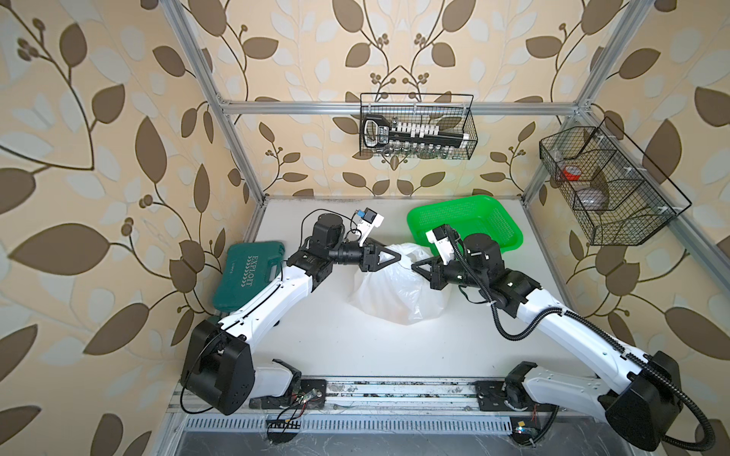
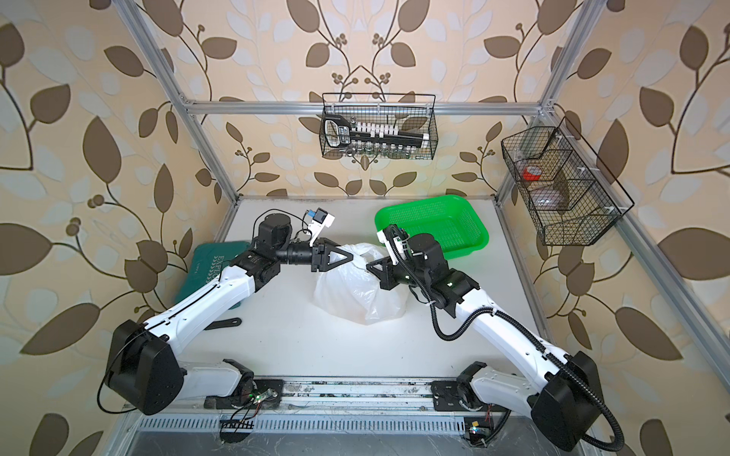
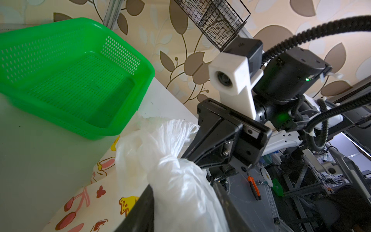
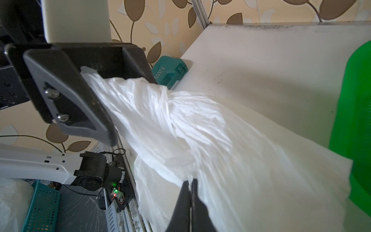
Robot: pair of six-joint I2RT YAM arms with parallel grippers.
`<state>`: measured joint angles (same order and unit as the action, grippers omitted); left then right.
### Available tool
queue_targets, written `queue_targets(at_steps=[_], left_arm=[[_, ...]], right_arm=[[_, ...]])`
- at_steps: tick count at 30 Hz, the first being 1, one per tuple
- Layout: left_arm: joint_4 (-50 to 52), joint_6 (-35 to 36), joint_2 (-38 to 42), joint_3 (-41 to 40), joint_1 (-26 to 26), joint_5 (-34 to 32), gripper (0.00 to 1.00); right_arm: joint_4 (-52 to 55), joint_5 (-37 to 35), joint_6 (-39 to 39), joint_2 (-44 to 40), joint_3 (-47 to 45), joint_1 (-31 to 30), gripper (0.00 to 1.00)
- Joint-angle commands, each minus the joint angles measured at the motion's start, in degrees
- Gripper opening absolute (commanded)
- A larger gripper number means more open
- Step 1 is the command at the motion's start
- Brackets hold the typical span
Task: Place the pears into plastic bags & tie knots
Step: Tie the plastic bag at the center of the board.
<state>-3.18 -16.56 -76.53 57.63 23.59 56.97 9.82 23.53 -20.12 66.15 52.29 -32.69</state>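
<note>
Fingers of left gripper apart, bunched plastic filling gap, touching both; clamped or loose, cannot tell. Right gripper pinched tight on thin film of translucent white rabbit-print plastic bag. Twisted handle strand runs between both grippers. Bag sits on white tabletop, between arms, just beside green perforated plastic basket. Cannot make out pears through plastic.

We saw the bag as thin, translucent white plastic film, crinkled and glossy in the light. Behind the bag, the basket was shiny green perforated plastic. Under it, the table looked smooth, matt white. Left of the bag, the case was matt green plastic. On the wall beyond the bag, the rack was thin black wire under a brushed metal rail.
</note>
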Motion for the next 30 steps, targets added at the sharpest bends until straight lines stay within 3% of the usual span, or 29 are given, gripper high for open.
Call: queue_targets(at_steps=[1,5,11,15,18,24,30], left_arm=[[-2.6,0.0,-0.2,2.1,0.3,0.4,0.34],[-3.5,0.0,-0.5,2.3,0.4,0.3,0.00],[-6.5,0.2,2.9,-0.3,0.4,-1.5,0.00],[-7.9,2.1,6.2,-3.3,0.4,-4.4,0.00],[-8.0,2.8,7.1,-4.1,0.4,-5.3,0.00],[-9.2,3.3,7.4,-4.8,0.4,-5.7,0.00],[-9.8,3.2,6.8,-4.7,0.4,-5.1,0.00]], right_arm=[[0.4,0.0,0.4,-0.8,0.7,-0.4,0.00],[0.8,-0.3,0.6,-1.0,0.4,-0.4,0.00],[1.7,-6.0,-0.6,-2.6,0.7,-0.4,0.00],[2.2,-6.0,-4.4,-6.1,2.5,-0.4,0.37],[2.2,-3.9,-8.9,-8.9,3.7,-0.5,0.51],[-1.3,-0.3,-19.4,-10.5,2.8,-1.8,0.69],[-5.4,-1.6,-24.4,-8.1,1.7,-4.7,0.76]])
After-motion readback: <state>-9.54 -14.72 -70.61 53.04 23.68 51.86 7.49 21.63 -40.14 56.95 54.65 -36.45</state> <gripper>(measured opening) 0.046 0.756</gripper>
